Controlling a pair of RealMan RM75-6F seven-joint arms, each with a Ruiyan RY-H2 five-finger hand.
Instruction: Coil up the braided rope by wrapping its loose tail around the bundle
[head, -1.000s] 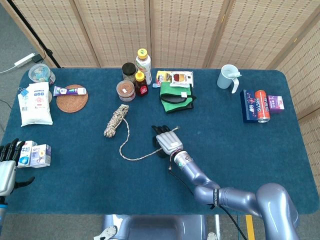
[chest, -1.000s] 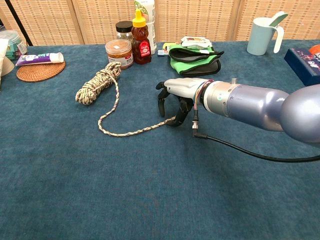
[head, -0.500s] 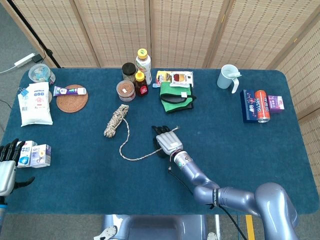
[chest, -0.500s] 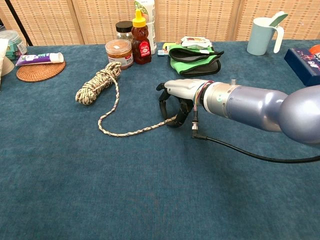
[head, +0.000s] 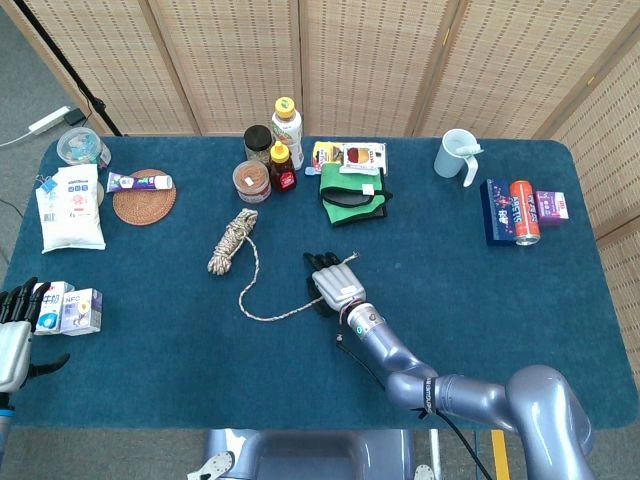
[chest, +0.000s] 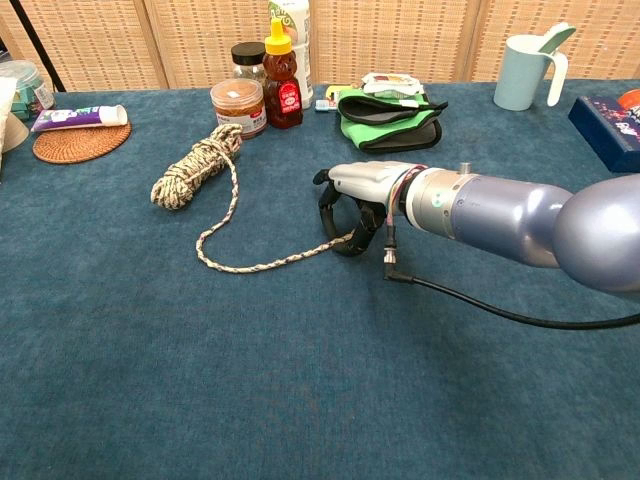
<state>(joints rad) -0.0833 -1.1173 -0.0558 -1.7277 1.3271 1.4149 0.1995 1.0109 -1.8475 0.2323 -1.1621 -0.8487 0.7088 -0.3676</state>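
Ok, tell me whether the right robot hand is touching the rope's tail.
Touching. In the chest view the right robot hand has its fingers curled down around the end of the rope's tail, which runs in between them.

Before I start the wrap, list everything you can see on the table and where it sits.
braided rope: 1, beige-brown, bundle left of centre, tail curving to the right robot hand
jars and bottles: 4, far centre
green pouch: 1, right of them
snack packets: 2, behind the pouch
mug: 1, pale blue, far right
red can: 1, on a dark box, right edge
woven coaster: 1, brown, far left
white bag: 1, left edge
small cartons: 2, near left
right robot hand: fingers curled at the tail's end
left robot hand: near left edge, holds nothing
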